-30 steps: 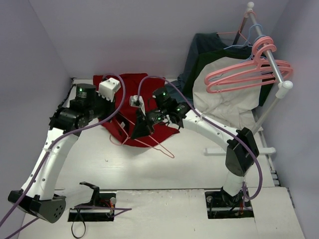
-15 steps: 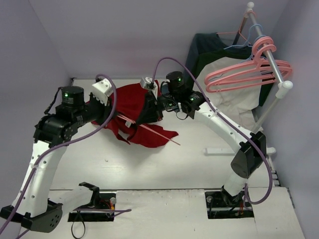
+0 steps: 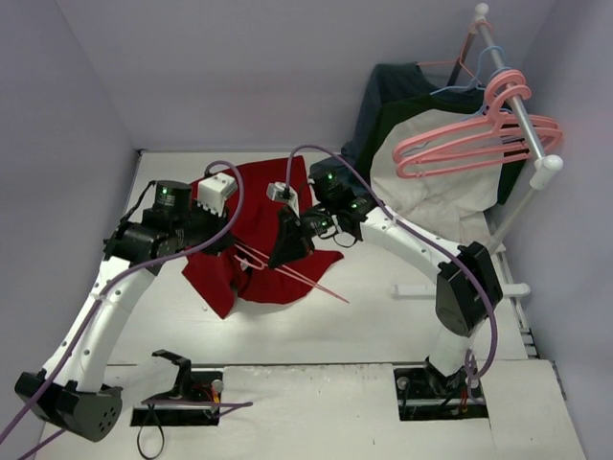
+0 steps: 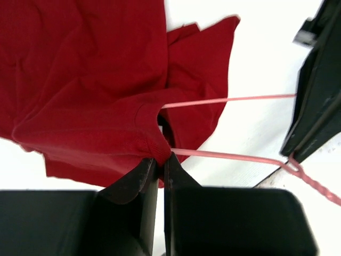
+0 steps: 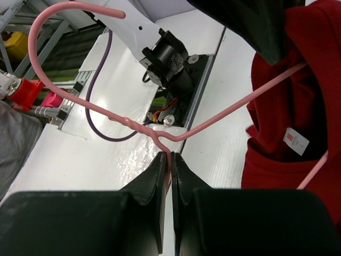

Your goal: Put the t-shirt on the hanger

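With my left pincer [image 4: 161,160] nipped shut on the neck rim of the t-shirt [image 4: 80,80], which sags onto the table [image 3: 383,307], and my right pincer [image 5: 171,157] clamped on the hanger [image 5: 224,115], I should stretch that rim while sliding the hanger's shoulder deeper inside.

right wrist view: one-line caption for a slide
Right hand shut on the pink hanger below its hook, its arms running into the red t-shirt

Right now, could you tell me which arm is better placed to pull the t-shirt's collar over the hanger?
Probably left: the left gripper is shut on the t-shirt collar where the hanger enters; the right gripper just pinches the hanger below its hook.
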`<action>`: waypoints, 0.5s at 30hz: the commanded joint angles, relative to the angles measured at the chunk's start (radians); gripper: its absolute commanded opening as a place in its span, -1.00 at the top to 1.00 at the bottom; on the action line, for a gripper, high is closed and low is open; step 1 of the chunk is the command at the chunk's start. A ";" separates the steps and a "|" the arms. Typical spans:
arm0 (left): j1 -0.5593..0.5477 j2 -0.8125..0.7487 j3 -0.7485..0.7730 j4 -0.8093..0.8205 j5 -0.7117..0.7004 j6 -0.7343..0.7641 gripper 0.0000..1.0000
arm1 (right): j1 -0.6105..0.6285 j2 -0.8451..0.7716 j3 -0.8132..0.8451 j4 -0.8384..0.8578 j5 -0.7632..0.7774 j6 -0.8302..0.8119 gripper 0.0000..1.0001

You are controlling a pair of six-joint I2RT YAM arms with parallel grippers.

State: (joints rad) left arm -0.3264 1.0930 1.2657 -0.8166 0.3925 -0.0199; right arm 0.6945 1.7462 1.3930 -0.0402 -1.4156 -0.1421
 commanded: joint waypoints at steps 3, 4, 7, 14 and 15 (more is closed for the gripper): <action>-0.009 -0.040 -0.054 0.178 0.111 -0.087 0.88 | 0.003 0.054 0.036 0.060 -0.091 -0.061 1.00; -0.014 -0.038 -0.069 0.188 0.128 -0.099 0.88 | 0.003 0.062 0.041 0.060 -0.092 -0.065 1.00; -0.021 -0.041 -0.101 0.230 0.163 -0.127 0.88 | 0.005 0.074 0.061 0.060 -0.091 -0.070 1.00; -0.027 -0.054 -0.090 0.251 0.107 -0.109 0.40 | 0.001 0.113 0.123 0.059 -0.093 -0.052 1.00; -0.025 -0.057 -0.073 0.234 0.062 -0.097 0.24 | 0.000 0.118 0.127 0.059 -0.094 -0.050 1.00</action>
State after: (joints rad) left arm -0.3500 1.0605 1.1285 -0.6462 0.5117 -0.1361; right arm 0.6945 1.8776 1.4463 -0.0341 -1.4489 -0.1879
